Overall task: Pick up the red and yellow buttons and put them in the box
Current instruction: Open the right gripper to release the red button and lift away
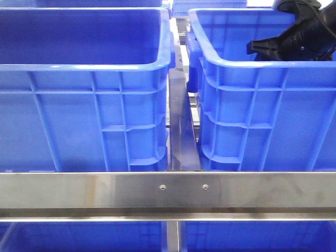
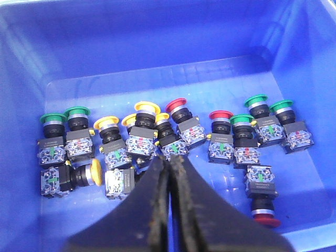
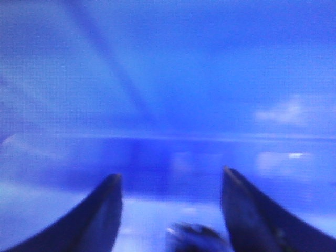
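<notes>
Only the left wrist view shows the buttons. It looks down into a blue crate where push-button switches lie scattered on the floor just beyond the left gripper, whose fingers are clenched together with nothing between them. Farthest to one side of the fingers stand two green buttons; next come the yellow buttons, several standing in a cluster right ahead of the fingertips and one lying on its side beside them. Directly beyond the fingertips stands a red button, another red button a little further across, then three more green buttons, and a third red button lying cap-down off to that side of the fingers.

Moving to the front view, none of those pieces are visible: it shows only the outer walls of the left crate and the right crate standing side by side behind a steel rail, with a narrow gap between them. The right arm reaches in over the right crate's rim.

The right wrist view is heavily blurred: the right gripper has its fingers spread wide apart over blue plastic, and a dark shape between them cannot be identified.
</notes>
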### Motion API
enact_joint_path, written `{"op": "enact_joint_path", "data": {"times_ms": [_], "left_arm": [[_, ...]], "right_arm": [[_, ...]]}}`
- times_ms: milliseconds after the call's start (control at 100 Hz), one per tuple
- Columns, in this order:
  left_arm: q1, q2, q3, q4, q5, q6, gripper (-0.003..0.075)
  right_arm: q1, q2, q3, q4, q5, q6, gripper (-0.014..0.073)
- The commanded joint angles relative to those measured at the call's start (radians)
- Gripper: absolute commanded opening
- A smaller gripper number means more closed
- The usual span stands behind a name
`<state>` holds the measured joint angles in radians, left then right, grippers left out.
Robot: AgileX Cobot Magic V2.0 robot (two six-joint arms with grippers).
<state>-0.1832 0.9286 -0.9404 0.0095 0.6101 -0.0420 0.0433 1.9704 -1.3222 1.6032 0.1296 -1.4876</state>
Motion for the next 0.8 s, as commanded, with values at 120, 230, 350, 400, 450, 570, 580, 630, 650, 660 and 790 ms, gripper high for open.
{"op": "enact_joint_path", "data": {"times_ms": [120,230,350,400,450,570,580,630,650,660,790], "left_arm": [[0.005,-0.014,-0.025,-0.010,-0.075,-0.008,-0.0019],[0.005,-0.014,-0.025,-0.010,-0.071,-0.008,-0.0019],[0.005,-0.014,-0.025,-0.010,-0.067,-0.008,-0.0019],[0.005,-0.014,-0.025,-0.010,-0.067,-0.008,-0.0019],[0.005,-0.014,-0.025,-0.010,-0.067,-0.008,-0.0019],[0.005,-0.014,-0.025,-0.010,-0.067,-0.008,-0.0019],[0.005,-0.014,-0.025,-0.010,-0.067,-0.008,-0.0019],[0.005,-0.014,-0.025,-0.010,-0.067,-0.008,-0.0019],[0.005,-0.014,-0.025,-0.010,-0.067,-0.008,-0.0019],[0.005,-0.014,-0.025,-0.010,-0.067,-0.008,-0.0019],[0.005,-0.014,-0.025,-0.010,-0.067,-0.008,-0.0019]], "right_arm": [[0.001,-0.068,-0.026,0.005,0.019,-0.012,0.0483],[0.001,-0.093,-0.026,0.005,0.008,-0.012,0.0483],[0.001,-0.142,-0.025,0.005,0.009,-0.012,0.0483],[0.001,-0.164,-0.024,0.005,0.010,-0.012,0.0483],[0.001,-0.188,-0.022,0.005,0.010,-0.012,0.0483],[0.001,-0.258,0.008,0.005,0.010,-0.012,0.0483],[0.001,-0.262,0.011,0.005,0.010,-0.012,0.0483],[0.001,-0.297,0.035,0.005,0.007,-0.012,0.0483],[0.001,-0.306,0.041,0.005,0.006,-0.012,0.0483],[0.001,-0.316,0.048,0.005,0.005,-0.012,0.0483],[0.001,-0.411,0.121,0.005,-0.005,-0.012,0.0482]]}}
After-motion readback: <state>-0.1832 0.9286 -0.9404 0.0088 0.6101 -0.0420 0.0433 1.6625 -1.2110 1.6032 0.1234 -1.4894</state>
